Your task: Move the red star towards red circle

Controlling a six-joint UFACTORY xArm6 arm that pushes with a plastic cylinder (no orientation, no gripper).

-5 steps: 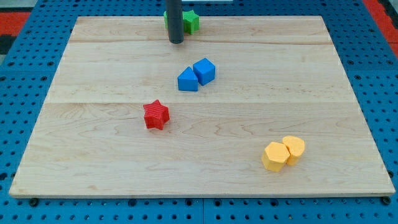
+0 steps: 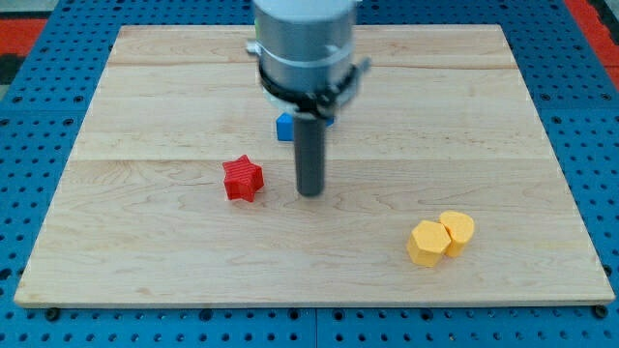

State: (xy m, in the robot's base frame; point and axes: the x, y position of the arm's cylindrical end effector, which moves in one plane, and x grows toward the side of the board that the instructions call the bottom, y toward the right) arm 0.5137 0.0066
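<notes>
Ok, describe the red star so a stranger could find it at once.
Start from the wooden board and look a little left of its middle. The red star lies there alone, just to the view's left of my tip, with a gap between them. It is the only red block in view, and the only spiky one.

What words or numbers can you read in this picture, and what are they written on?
None: there is no writing, number or sign to read anywhere.
The red star-shaped block, the two yellow blocks and the two partly hidden blue blocks have plain faces.
The pale wooden board shows only wood grain.
The grey arm housing and my tip, right of the star, carry no label.
</notes>
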